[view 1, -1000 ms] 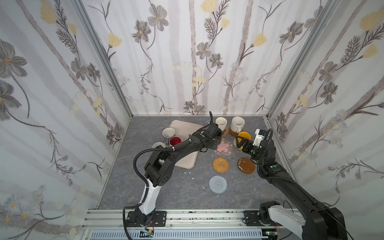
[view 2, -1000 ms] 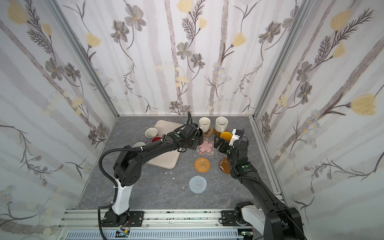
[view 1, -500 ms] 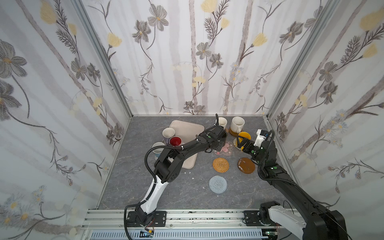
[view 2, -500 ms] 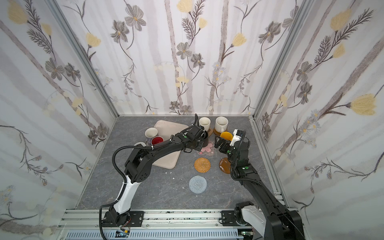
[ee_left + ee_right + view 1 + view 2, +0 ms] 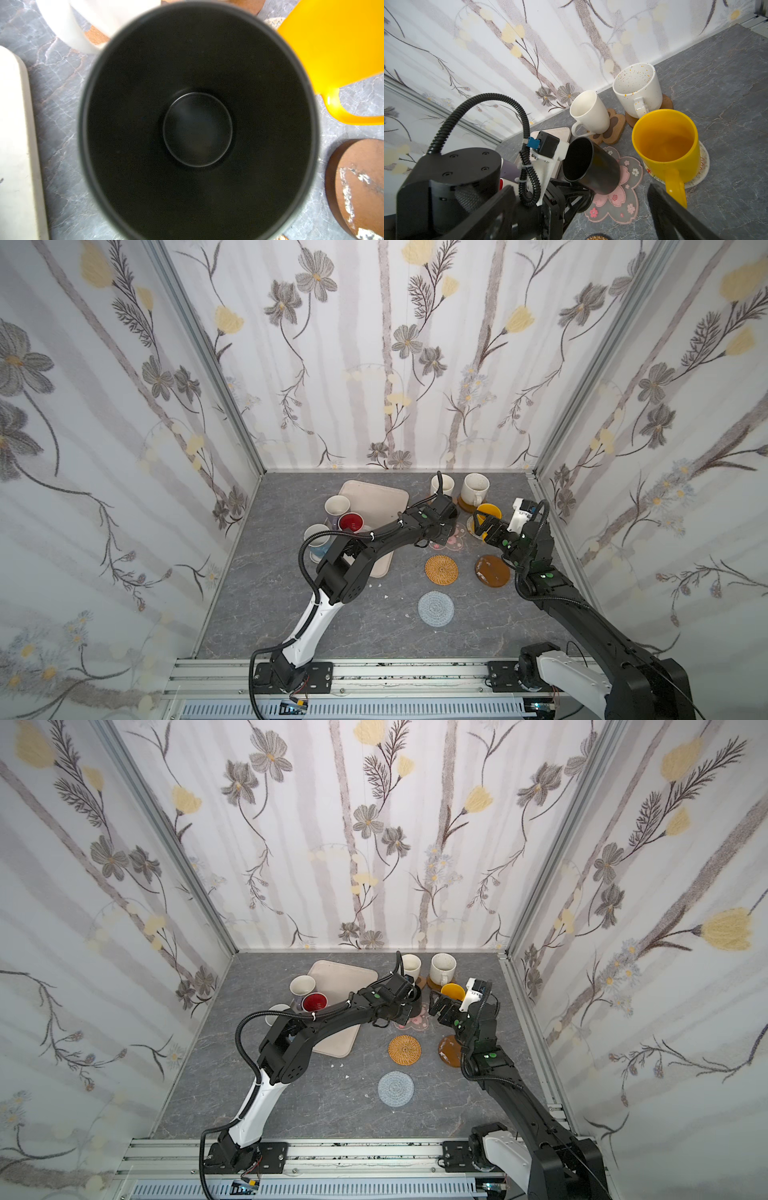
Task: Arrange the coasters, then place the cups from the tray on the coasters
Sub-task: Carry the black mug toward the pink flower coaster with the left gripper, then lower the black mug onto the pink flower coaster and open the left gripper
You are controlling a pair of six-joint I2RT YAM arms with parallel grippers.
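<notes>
Black mug: it sits in your left claw, tipped over. Its mouth leans back toward that arm's wrist and its base points away, beyond the fingertips.
Pink blossom coaster: directly under the mug's base, just past the claw's tips. The lower rim of the base is at the mat or a hair above it; you cannot tell which from here.
Deciding relation: the mug's long axis is slanted, not upright. By my reading, you need to swing the mouth up over the base before letting go, with the base kept on the blossom.
Left claw: narrow, clamped on the mug from underneath, apparently at the handle, though the handle itself is hidden.
Right claw: jaws spread wide and holding nothing. It is just across the blossom mat from your left claw, with the yellow mug's handle just beyond the tip of its right-hand finger but untouched.
Yellow mug: upright on the beige woven coaster, right beside the black mug, so watch that gap as you tilt.
Cream mug: on the paw coaster, just beyond the left claw.
Speckled mug: on a wooden round, further out.
Bare mats: the rattan round, second wooden round and crocheted mat lie behind the claws, toward the arm bases.
Tray: behind the left claw, along its arm.
</notes>
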